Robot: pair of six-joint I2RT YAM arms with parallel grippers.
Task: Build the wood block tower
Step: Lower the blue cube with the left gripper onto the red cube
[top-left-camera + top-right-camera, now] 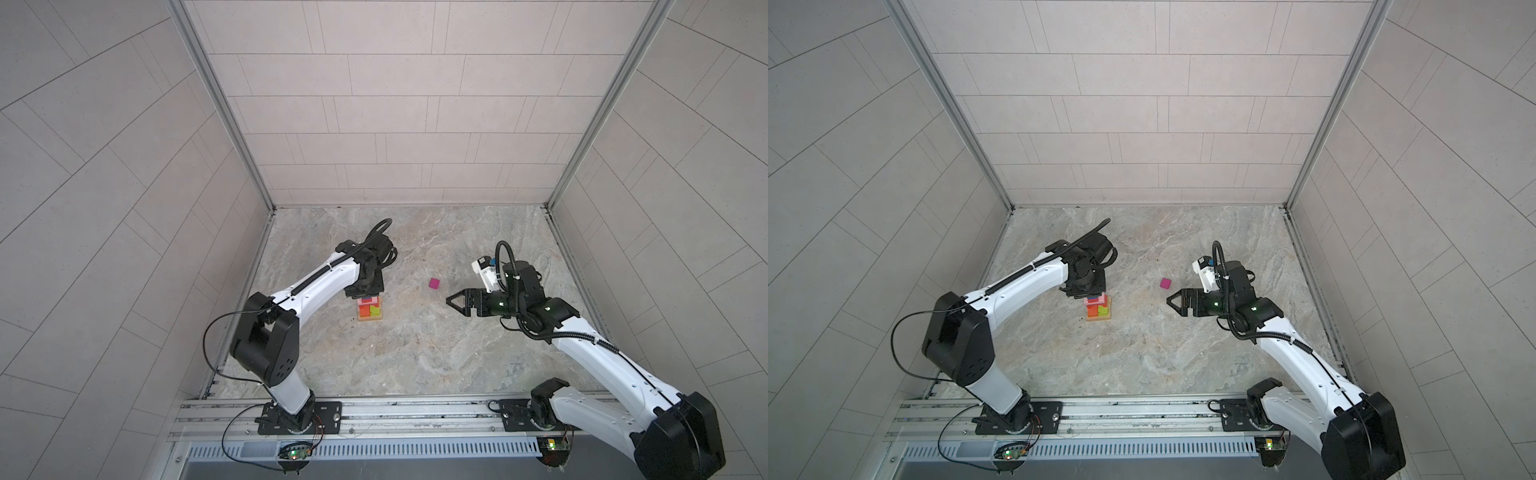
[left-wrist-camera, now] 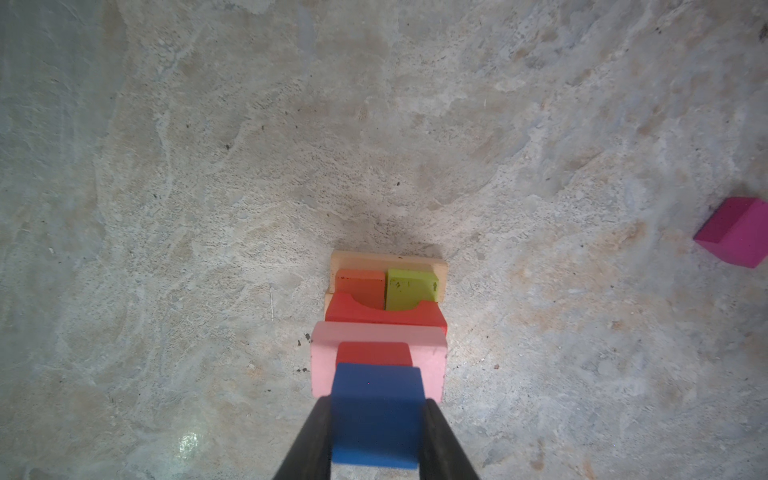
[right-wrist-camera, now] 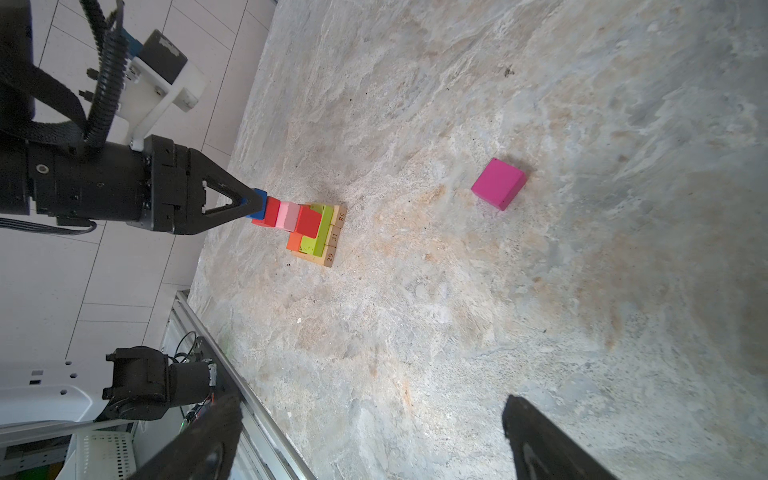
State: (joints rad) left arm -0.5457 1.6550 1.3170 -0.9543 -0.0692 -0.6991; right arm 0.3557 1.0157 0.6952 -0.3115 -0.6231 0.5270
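The left gripper (image 3: 254,203) pinched the blue cube (image 2: 374,419) to seat it on the tower (image 3: 316,235). The right gripper (image 1: 451,301) gaped empty, apparently awaiting the magenta cube (image 1: 434,283).

The bench (image 1: 415,353) has a mottled grey and tan stone-pattern surface. Four items lie directly on it. Three tan bars (image 3: 334,237) lie flat, side by side and touching, below the left hand (image 2: 377,405). One magenta cube (image 1: 434,283) sits alone, near and ahead of the right hand (image 1: 451,301), well apart from the bars.
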